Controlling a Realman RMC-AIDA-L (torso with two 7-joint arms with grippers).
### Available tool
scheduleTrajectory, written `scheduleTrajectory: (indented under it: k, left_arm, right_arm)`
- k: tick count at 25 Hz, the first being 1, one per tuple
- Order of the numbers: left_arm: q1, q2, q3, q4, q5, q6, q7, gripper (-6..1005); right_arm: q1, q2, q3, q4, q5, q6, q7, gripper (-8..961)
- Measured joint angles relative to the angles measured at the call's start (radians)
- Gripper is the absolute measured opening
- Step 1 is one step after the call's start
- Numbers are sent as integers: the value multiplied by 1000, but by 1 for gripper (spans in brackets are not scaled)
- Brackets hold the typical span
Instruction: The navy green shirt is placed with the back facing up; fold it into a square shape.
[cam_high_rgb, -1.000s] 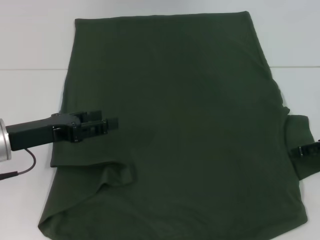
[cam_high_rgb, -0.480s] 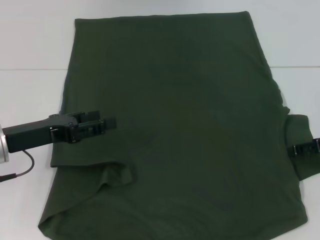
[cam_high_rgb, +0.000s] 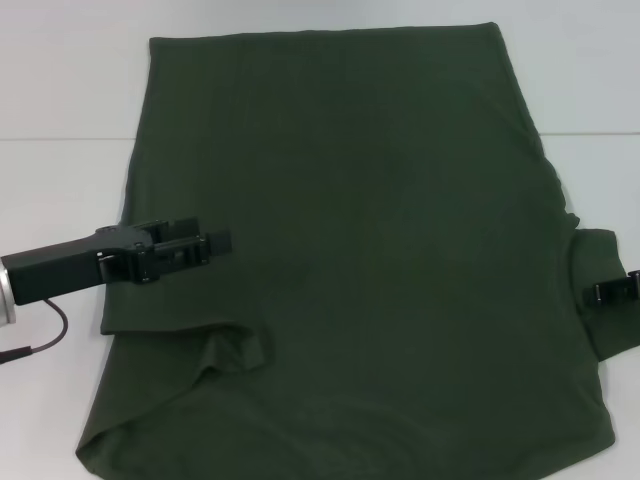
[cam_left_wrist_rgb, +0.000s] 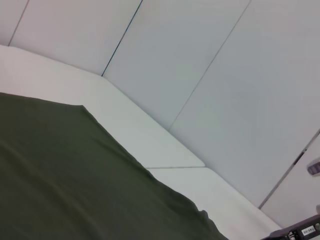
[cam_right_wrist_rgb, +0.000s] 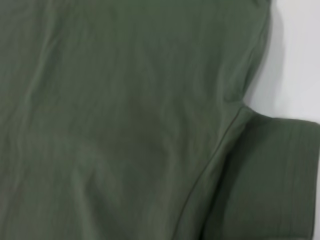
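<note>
Currently I see the large dark olive-green cotton shirt (cam_high_rgb: 350, 250) spread plain side up across the white table (cam_high_rgb: 60, 100); left sleeve folded in, the rest of the folding remains; left gripper (cam_high_rgb: 205, 246) hovers over the left sleeve, fingers apart, empty; right gripper (cam_high_rgb: 615, 290) barely enters at the right sleeve, state indeterminable.

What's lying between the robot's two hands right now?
Only the navy green shirt: in the head view its plain cloth spans the whole stretch from the left hand to the right hand at the edge, with nothing on it.
</note>
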Motion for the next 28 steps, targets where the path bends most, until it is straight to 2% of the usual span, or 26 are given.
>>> scheduleTrajectory:
  k: [3,12,17,22,28]
  left_arm:
    - [0,0,0,0,-3,1,-1,753]
    - [0,0,0,0,-13,3,-3,753]
    - [0,0,0,0,-14,3,-3,753]
    - [0,0,0,0,-14,4,-4,753]
    - [0,1,-1,1,-22,5,-6,752]
  right_arm:
    - [-2,-2,5,4,-2,4,6,724]
    - [-14,-5,42,-1,-6,11,23,482]
    - [-13,-5,43,7,-5,21,18,239]
    - [-14,-7,43,-1,-16,25,40,36]
    - [-28,-15,46,-49,-69,63,107,17]
